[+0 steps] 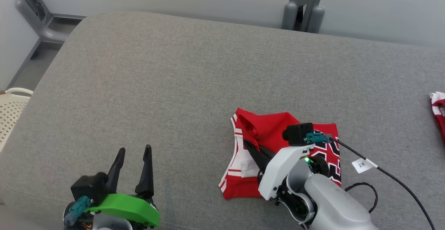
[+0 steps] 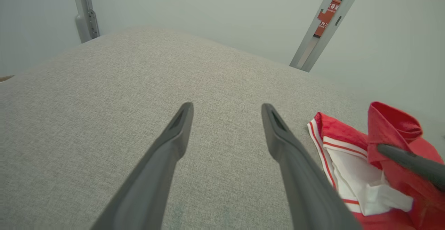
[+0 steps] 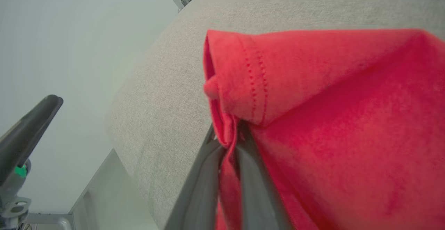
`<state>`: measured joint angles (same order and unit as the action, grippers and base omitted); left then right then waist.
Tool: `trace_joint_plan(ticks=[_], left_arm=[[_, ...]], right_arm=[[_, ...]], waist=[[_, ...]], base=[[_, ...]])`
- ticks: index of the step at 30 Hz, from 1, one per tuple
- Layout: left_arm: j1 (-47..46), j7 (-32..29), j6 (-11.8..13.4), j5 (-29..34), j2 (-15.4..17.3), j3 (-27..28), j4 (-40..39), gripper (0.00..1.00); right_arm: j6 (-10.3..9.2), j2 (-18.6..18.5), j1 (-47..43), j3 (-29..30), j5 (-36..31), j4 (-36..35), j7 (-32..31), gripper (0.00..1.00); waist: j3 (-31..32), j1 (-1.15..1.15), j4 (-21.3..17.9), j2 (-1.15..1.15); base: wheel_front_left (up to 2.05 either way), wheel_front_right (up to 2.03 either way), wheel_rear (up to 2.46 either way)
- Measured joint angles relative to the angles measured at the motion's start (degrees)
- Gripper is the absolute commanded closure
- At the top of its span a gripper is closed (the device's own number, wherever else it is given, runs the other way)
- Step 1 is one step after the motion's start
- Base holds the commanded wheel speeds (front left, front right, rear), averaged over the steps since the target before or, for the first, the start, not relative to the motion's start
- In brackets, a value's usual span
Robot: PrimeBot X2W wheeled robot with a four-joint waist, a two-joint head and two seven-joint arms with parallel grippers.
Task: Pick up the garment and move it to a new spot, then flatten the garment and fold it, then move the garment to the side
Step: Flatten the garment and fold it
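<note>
**Head view.** The garment, a red jersey with white trim, lies partly folded on the grey cushion. The right hand reaches over the garment's near side with its fingers together on a raised red fold. The left hand hovers well to the left of the garment, fingers apart and holding nothing. A black-and-white print on the garment's right part is half hidden by the arm, and we cannot read it. A white tag on the cable just right of the garment reads "2" and one further character. A second red cloth lies far to the right of the garment.

**Left wrist view.** The left hand is spread wide above bare cushion, with the garment just to its right. The red sticker on the post beyond the garment bears writing too small to read.

**Right wrist view.** The right hand is clamped on a stitched hem of the garment, lifting it off the cushion.

**Progress.** We judge the task to be at a late stage. The garment is gripped but only partly folded, so finishing the fold and moving it aside are left to do.
</note>
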<state>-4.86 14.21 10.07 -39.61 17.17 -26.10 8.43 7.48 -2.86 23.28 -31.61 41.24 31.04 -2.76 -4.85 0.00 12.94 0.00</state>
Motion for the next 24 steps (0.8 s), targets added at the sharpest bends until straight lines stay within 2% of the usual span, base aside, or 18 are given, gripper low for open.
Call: trace_joint_plan(ticks=[1,3,4,11,15,18,24], left_arm=[[-0.02,0.02,-0.03,0.01,-0.05,-0.05,0.13,0.00],[-0.10,0.05,-0.07,0.01,-0.14,-0.05,0.33,0.00],[-0.13,0.05,-0.07,0.01,-0.18,-0.03,0.40,0.00],[-0.10,0.31,-0.19,0.16,-0.21,-0.13,0.79,0.00],[0.10,0.32,-0.24,0.19,-0.24,-0.46,0.88,0.00],[0.16,0.33,-0.24,0.29,-0.26,-0.75,0.89,0.00],[0.36,0.32,-0.23,0.42,-0.46,-1.46,0.85,0.00]], right_arm=[[0.00,0.02,0.49,-0.98,0.71,1.07,0.51,0.89],[0.00,-0.04,1.46,-3.09,1.62,2.72,0.81,0.19],[0.00,-0.02,1.83,-4.12,2.10,3.31,1.14,0.00],[0.01,0.05,3.15,-8.77,5.03,3.96,5.36,0.00],[0.01,0.02,3.52,-8.99,4.93,3.59,7.47,0.00],[0.01,0.09,3.77,-7.22,3.72,3.38,9.53,0.00],[0.01,0.04,3.90,1.70,-6.65,5.19,14.10,0.00]], waist=[[-0.02,0.00,0.15,0.00],[0.05,0.00,0.27,0.00],[0.14,0.00,0.28,0.00],[0.83,0.00,-0.43,0.00],[1.31,0.00,-1.27,0.00],[1.71,0.00,-1.93,0.00],[2.61,0.00,-3.37,0.00]], base=[[0.00,0.00,0.00],[0.00,0.00,0.00],[0.00,0.00,0.00],[0.00,0.00,0.00],[0.00,0.00,0.00],[0.00,0.00,0.00],[0.00,0.00,0.00]])
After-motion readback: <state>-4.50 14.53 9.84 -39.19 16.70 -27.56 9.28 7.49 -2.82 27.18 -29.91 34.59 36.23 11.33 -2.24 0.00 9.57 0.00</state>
